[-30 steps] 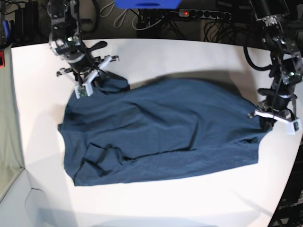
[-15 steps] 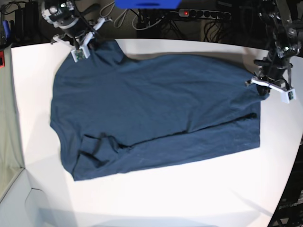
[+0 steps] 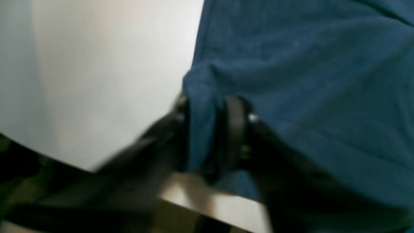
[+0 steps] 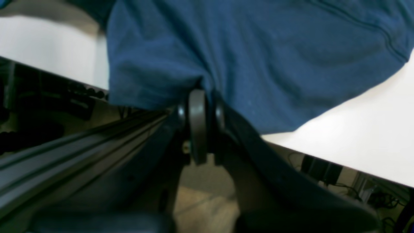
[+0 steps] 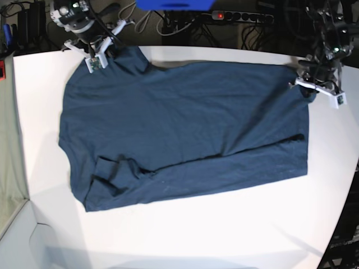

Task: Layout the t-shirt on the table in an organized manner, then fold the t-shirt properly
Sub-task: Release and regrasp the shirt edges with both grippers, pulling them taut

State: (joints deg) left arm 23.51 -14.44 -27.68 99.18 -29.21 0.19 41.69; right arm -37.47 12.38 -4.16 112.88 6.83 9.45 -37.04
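The navy t-shirt [image 5: 185, 129] lies spread across the white table [image 5: 224, 241], with a rumpled fold near its front left corner. My right gripper [image 5: 107, 53] is at the back left, shut on the shirt's far corner. The right wrist view shows its fingers [image 4: 198, 106] pinching the cloth [image 4: 242, 48] at the table edge. At the back right, my left gripper [image 5: 307, 85] is at the shirt's other far corner. In the blurred left wrist view its jaws [image 3: 207, 136] stand parted, and a loose fold of cloth [image 3: 202, 129] is still between them.
A power strip [image 5: 241, 17], cables and a blue object [image 5: 174, 4] lie behind the table's back edge. The curved table edge runs close to the left gripper on the right. A grey surface [image 5: 10, 168] borders the table on the left.
Both arms pulled the shirt's far edge toward the back of the table, stretching it flat. The left gripper's jaws went from shut to parted.
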